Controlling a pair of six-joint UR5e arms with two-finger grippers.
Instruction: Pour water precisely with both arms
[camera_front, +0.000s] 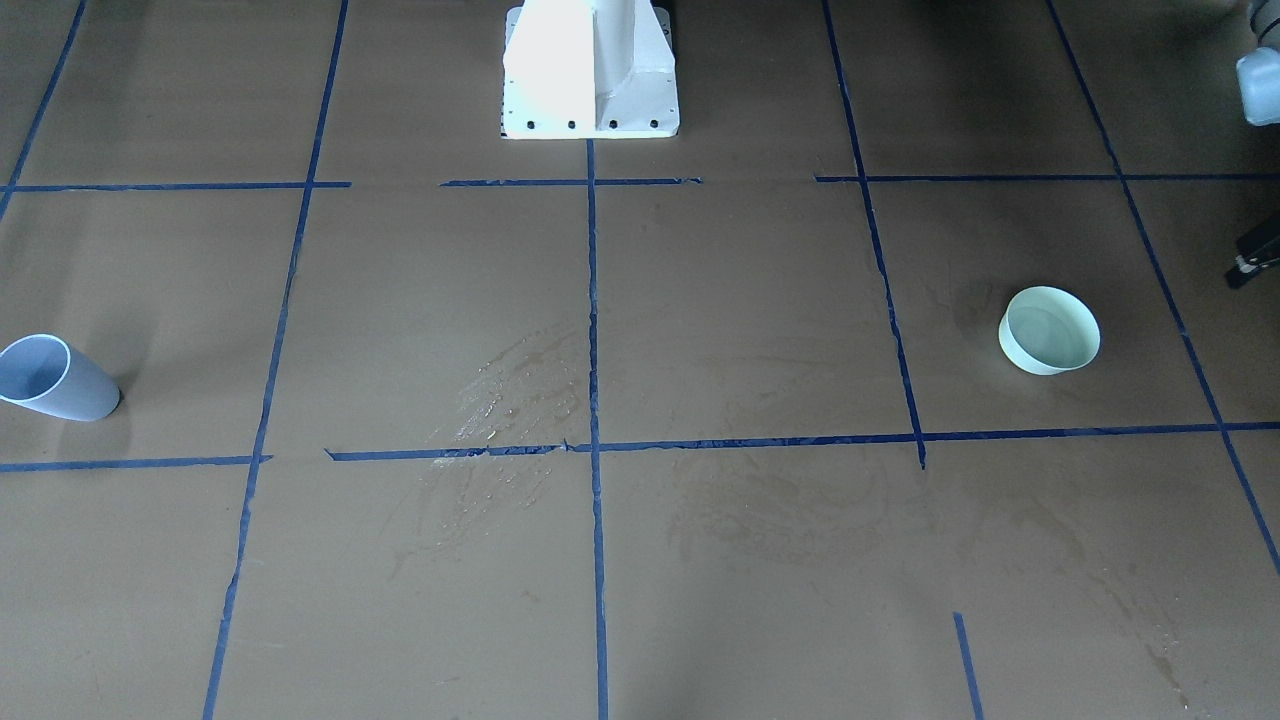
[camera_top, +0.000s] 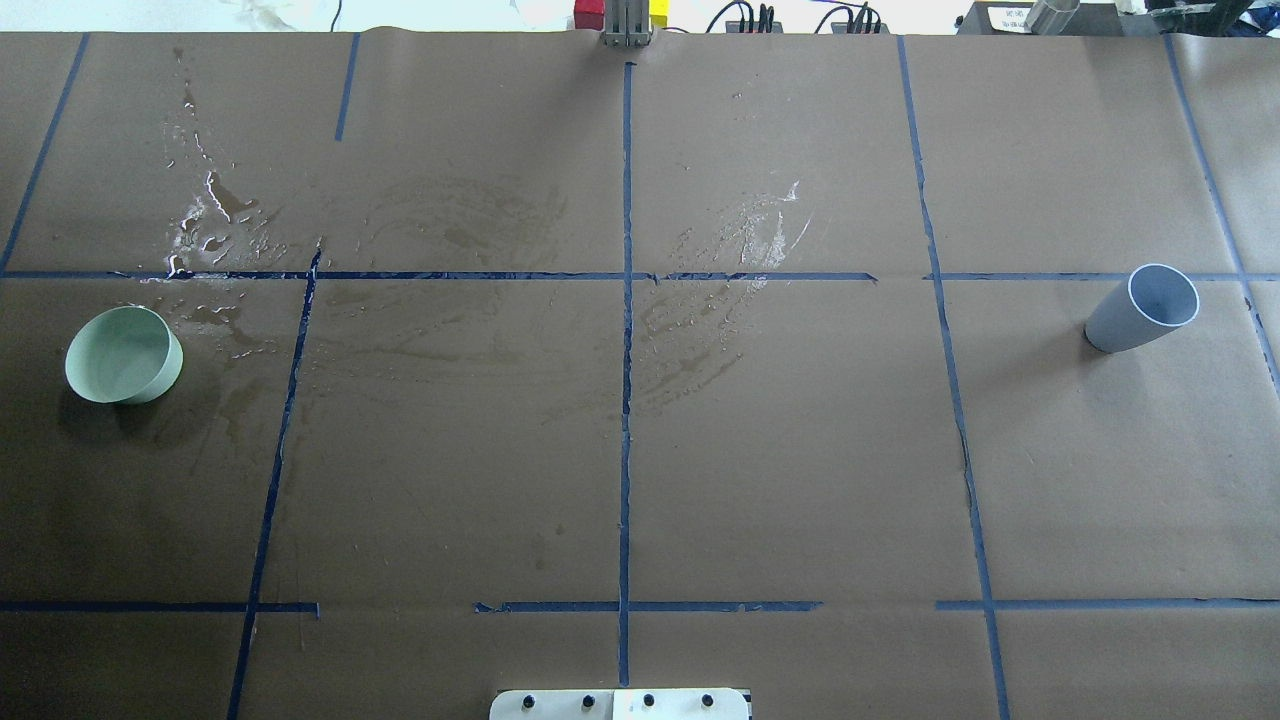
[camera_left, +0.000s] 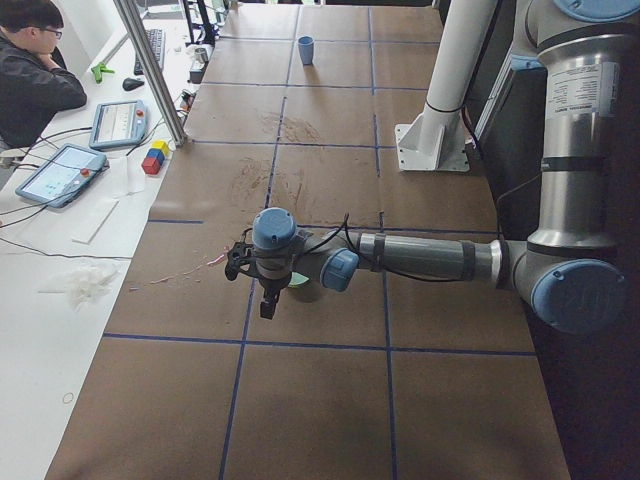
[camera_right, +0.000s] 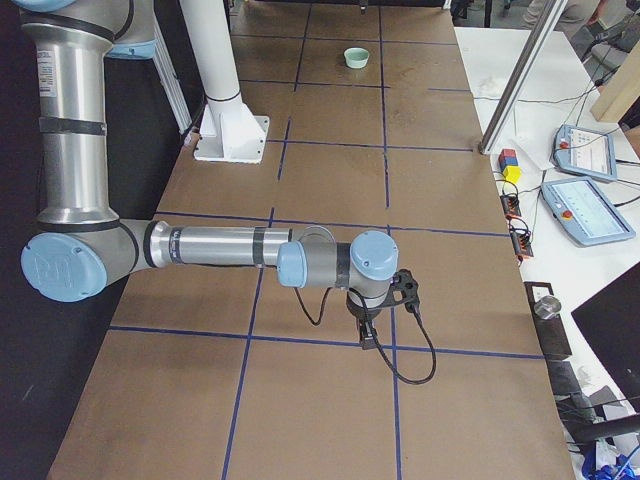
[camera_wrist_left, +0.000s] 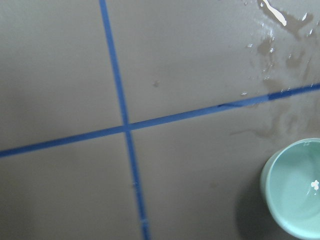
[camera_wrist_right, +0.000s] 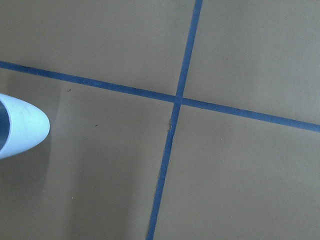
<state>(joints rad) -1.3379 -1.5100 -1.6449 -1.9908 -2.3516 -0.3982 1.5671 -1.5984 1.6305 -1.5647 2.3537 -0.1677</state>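
Observation:
A pale green bowl (camera_top: 125, 355) stands on the robot's left side of the table. A small glint (camera_wrist_left: 315, 184) on its inside may be the water, but I cannot tell for sure. A blue-grey cup (camera_top: 1145, 308) stands upright far on the right side, and only its rim (camera_wrist_right: 20, 130) enters the right wrist view. The left arm (camera_left: 420, 258) reaches out, its gripper (camera_left: 265, 305) pointing down just beside the bowl (camera_left: 298, 282). The right arm (camera_right: 215, 247) also stretches out, gripper (camera_right: 368, 338) pointing down. I cannot tell whether either gripper is open or shut.
Glistening spill patches (camera_top: 745, 235) and stains (camera_top: 210, 225) mark the brown paper, which is gridded with blue tape. The white pedestal (camera_front: 590, 70) stands at the robot's edge. A seated person (camera_left: 35, 75), tablets (camera_left: 60, 172) and a metal post (camera_left: 150, 70) line the far side.

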